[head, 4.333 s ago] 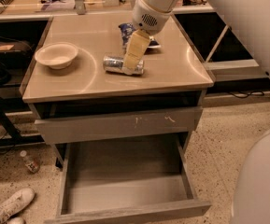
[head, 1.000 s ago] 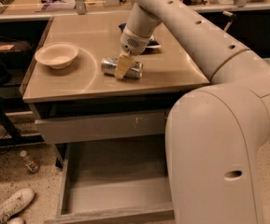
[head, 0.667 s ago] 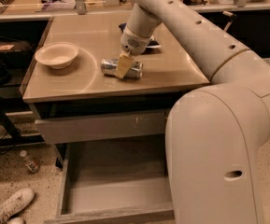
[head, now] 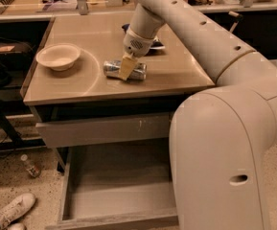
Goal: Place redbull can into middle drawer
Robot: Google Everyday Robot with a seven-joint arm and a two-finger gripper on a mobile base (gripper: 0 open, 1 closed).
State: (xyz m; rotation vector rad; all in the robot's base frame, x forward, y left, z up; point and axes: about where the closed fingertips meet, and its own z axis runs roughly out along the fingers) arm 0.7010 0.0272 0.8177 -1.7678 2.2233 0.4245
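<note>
The redbull can [head: 112, 68] is a slim silver can lying on its side on the tan cabinet top [head: 176, 75], near the middle. My gripper [head: 127, 68] is down on the can's middle, its tan tip covering part of the can. The middle drawer [head: 114, 195] is pulled out wide below, with a flat grey bottom and nothing showing in it; my arm's large white body [head: 224, 152] hides its right part.
A cream bowl [head: 58, 56] sits at the left of the top. A blue chip bag [head: 155, 45] peeks out behind my arm. A grey drawer front with white scuffs [head: 104, 130] sits above the open drawer. A shoe [head: 13, 210] and a small bottle [head: 31, 166] lie on the floor at left.
Since 4.3 s ago the gripper has come down onto the can and my arm now fills the right side. Over the last second nothing visibly moved.
</note>
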